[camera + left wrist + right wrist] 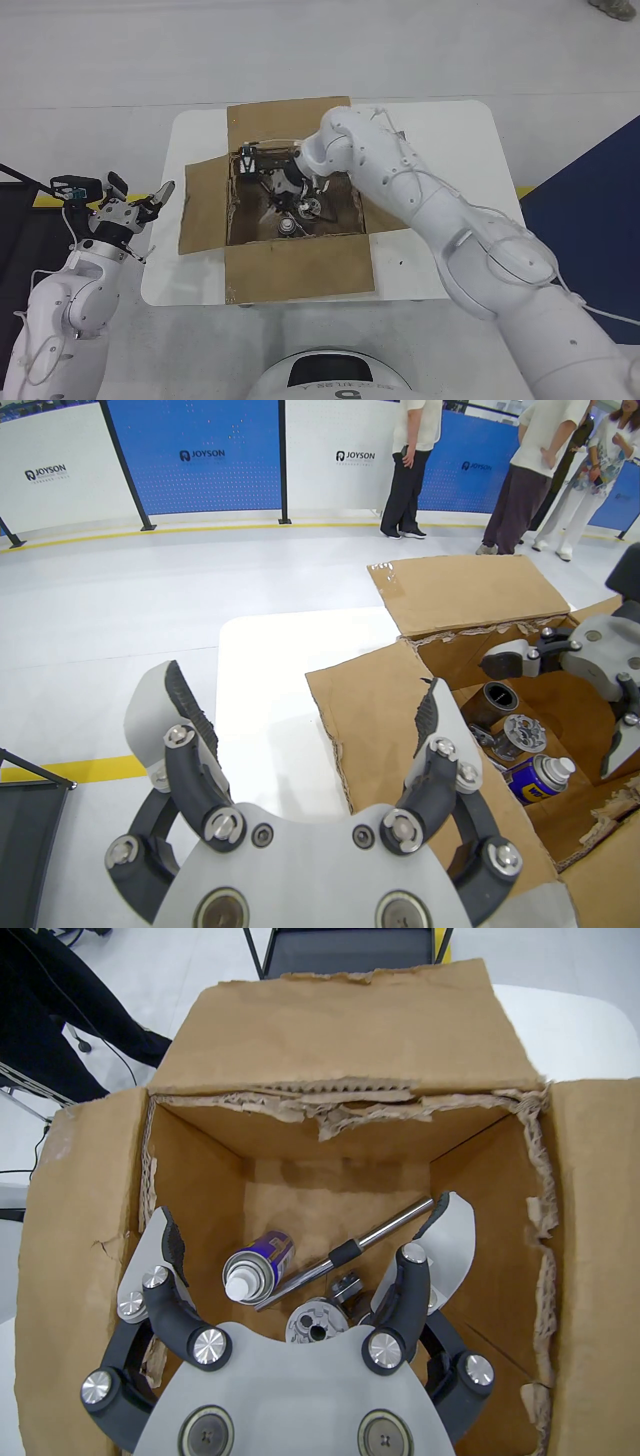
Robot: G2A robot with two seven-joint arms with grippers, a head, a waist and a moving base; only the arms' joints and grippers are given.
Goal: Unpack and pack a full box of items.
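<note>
An open cardboard box (300, 265) stands on the white table (450, 150), its flaps (465, 590) folded outward and its rim (340, 1028) torn. Inside lie a blue spray can (260, 1265) (537, 780), a shiny metal rod (380, 1233) with a black collar, a round metal flange (312, 1323) (522, 735) and a dark cylinder (495, 700). My right gripper (305, 1223) (285, 190) (560, 705) hangs open inside the box above these parts, holding nothing. Over the table's left edge, beside the box's left flap, my left gripper (302, 687) (142, 190) is open and empty.
The table's bare surface (265, 660) extends left of and behind the box. A black frame (20, 200) stands off the table's left side.
</note>
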